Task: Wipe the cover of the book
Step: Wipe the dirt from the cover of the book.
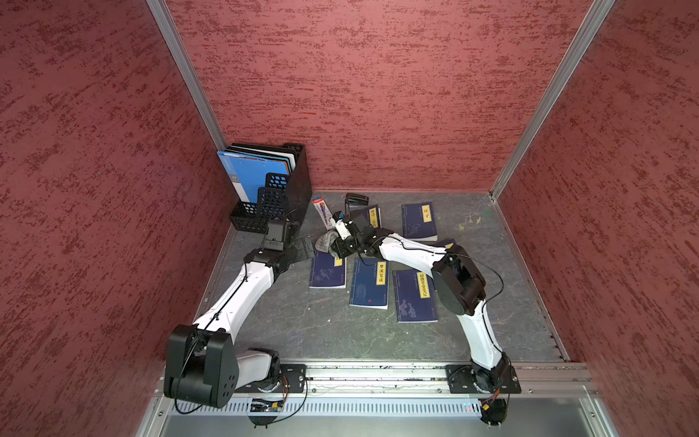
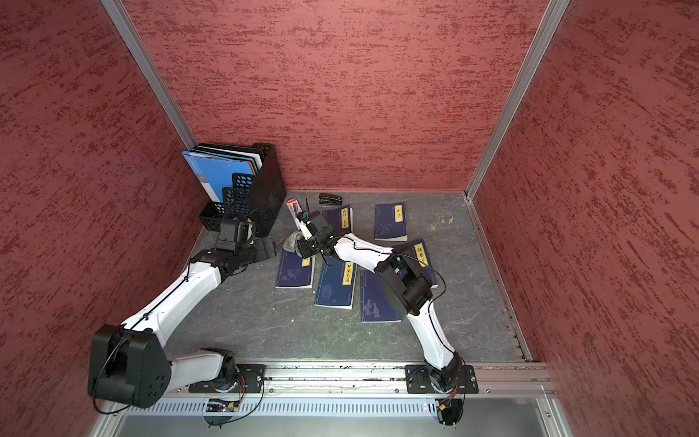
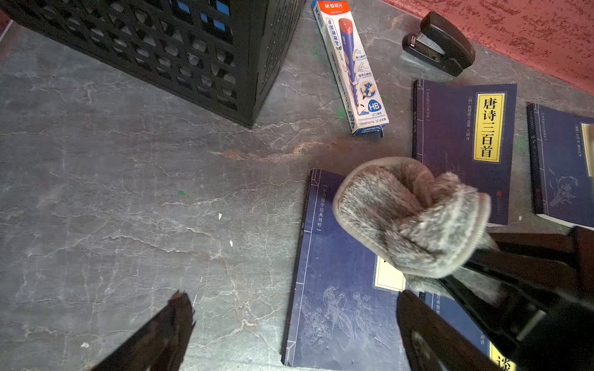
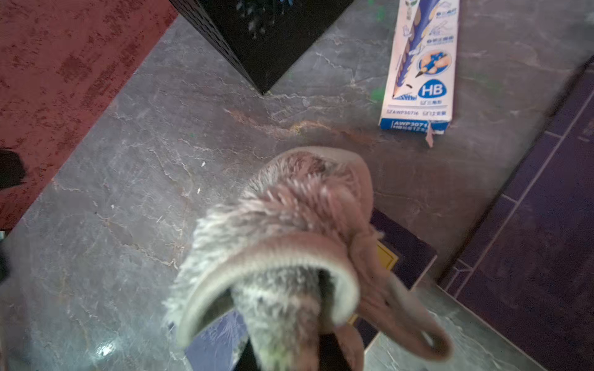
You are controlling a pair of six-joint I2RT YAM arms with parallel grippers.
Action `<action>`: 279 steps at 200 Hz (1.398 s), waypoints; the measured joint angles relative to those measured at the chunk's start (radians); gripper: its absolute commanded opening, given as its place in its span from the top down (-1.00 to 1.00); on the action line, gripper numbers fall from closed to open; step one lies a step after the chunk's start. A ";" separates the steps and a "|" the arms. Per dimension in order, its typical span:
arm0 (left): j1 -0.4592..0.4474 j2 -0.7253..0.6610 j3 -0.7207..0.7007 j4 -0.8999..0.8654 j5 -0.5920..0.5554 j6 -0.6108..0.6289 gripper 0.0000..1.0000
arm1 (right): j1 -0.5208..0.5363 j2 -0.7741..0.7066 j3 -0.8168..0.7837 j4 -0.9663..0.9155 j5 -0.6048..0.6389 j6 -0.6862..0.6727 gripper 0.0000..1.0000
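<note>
Cloth point(image 3: 411, 215) is bunched in the right end effector point(image 1: 333, 245), jaws pinched shut on it, with the fluffy wad sticking out ahead of the fingers. Target looks like the book point(image 1: 327, 272) nearest the left arm. It lies flat on the tabletop point(image 1: 321, 333), cover up, yellow title label at its far end.

Key relation: the cloth sits over that far end, about on the label. The rest of the cover runs from there back toward the robot base. The book's long axis is roughly base-to-back-wall, slightly skewed. So I'd expect the stroke to be a pull back along that axis. Can't tell whether the cloth touches the cover yet.

Left end effector point(image 3: 294, 302) is wide open and empty, just beside the book's left edge, so it's the nearer one for pinning the book.

Risk: light paperback may slide with the cloth. Pencil box point(image 3: 350, 64) and stapler point(image 3: 440, 43) lie beyond, clear of the stroke.
</note>
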 measured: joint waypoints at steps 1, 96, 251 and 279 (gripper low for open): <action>0.000 0.000 0.000 0.000 0.000 0.000 -0.99 | 0.000 0.003 0.002 0.000 0.000 0.000 0.75; 0.011 -0.013 -0.010 -0.007 0.000 -0.005 -0.99 | -0.080 0.112 0.053 -0.033 0.024 -0.029 0.75; 0.011 -0.002 -0.015 0.001 0.005 -0.024 -0.99 | -0.002 0.016 -0.082 -0.047 0.125 -0.141 0.85; 0.011 -0.002 -0.015 0.000 0.006 -0.024 -1.00 | 0.000 0.016 -0.008 -0.129 0.173 -0.150 0.85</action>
